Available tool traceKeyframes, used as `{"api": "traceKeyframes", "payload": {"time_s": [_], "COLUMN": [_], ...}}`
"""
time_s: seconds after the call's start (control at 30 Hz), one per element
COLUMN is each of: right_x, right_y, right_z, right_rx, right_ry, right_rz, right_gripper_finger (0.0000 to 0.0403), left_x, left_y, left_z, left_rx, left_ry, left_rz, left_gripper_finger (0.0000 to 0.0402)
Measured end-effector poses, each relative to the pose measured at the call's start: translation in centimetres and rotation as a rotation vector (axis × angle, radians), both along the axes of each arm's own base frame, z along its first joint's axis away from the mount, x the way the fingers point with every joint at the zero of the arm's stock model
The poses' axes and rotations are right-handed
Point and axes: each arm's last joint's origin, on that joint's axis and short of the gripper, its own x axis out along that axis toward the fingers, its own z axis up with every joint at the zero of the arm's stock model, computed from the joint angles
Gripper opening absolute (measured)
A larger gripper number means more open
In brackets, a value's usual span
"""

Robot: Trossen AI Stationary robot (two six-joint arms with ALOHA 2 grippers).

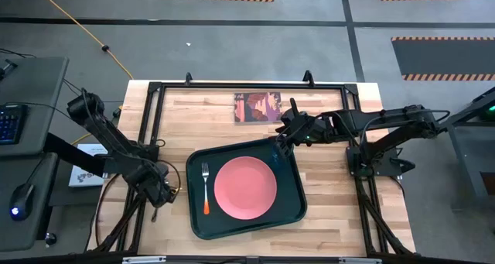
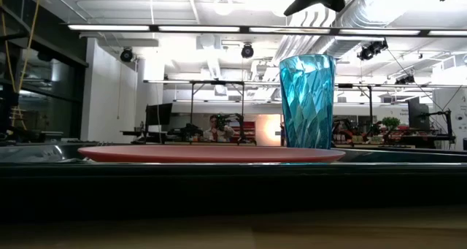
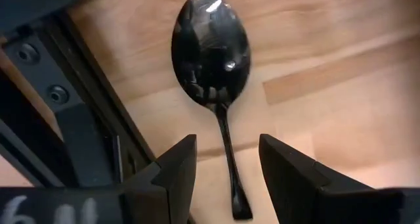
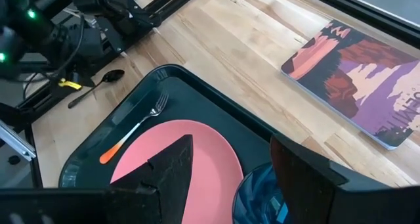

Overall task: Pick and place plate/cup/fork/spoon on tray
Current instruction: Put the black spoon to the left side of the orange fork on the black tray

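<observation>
The dark green tray lies mid-table. On it lie the pink plate and, to the plate's left, the orange-handled fork. The teal cup stands upright on its base at the tray's far right corner, beside the plate. My right gripper is open right above the cup, clear of its rim in the low view. The black spoon lies flat on the wood left of the tray. My left gripper is open, with one finger on either side of the spoon's handle and touching nothing.
A square maroon picture card lies on the wood beyond the tray's far edge. A black frame rail runs close beside the spoon. Bare wood shows to the right of the tray.
</observation>
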Motion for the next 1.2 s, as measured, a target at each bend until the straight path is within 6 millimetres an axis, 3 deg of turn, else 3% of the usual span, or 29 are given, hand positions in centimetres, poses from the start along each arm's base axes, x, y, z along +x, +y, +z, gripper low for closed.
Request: {"api": "traceKeyframes", "payload": {"time_s": [0.4,0.5,0.63,0.73,0.87,0.97,1.1,1.2], "right_x": [0.0,0.0,0.0,0.0,0.0,0.0,0.2,0.7], "right_y": [-0.1,-0.1,-0.1,-0.1,-0.1,-0.1,0.0,0.4], "right_z": [0.0,0.0,0.0,0.0,0.0,0.0,0.1,0.7], "right_rx": [-0.002,-0.002,-0.002,-0.002,-0.002,0.002,0.024,0.034], "right_ry": [0.003,0.004,0.005,0.005,0.005,0.005,-0.011,-0.078], "right_rz": [0.007,0.007,0.007,0.007,0.007,0.012,0.06,0.177], "right_gripper_finger": [0.0197,0.0197,0.0197,0.0197,0.0197,0.0197,0.0197,0.0197], "left_x": [1.1,1.1,1.2,0.8,0.3,-0.3,-0.6,-0.4], "left_y": [-1.4,-1.5,-1.5,-0.8,0.0,0.9,2.1,2.7], "left_z": [-2.7,-2.9,-2.6,-2.1,0.1,3.0,7.5,10.5], "left_rx": [0.069,0.081,0.077,0.109,0.098,0.087,0.062,0.047], "left_ry": [0.069,0.07,0.025,-0.003,-0.064,-0.165,-0.453,-0.764], "left_rz": [0.027,0.027,-0.002,-0.018,-0.025,-0.089,-0.136,-0.114], "left_gripper_finger": [0.015,0.0119,0.0029,0.0014,0.0007,0.0007,0.0005,0.0004]}}
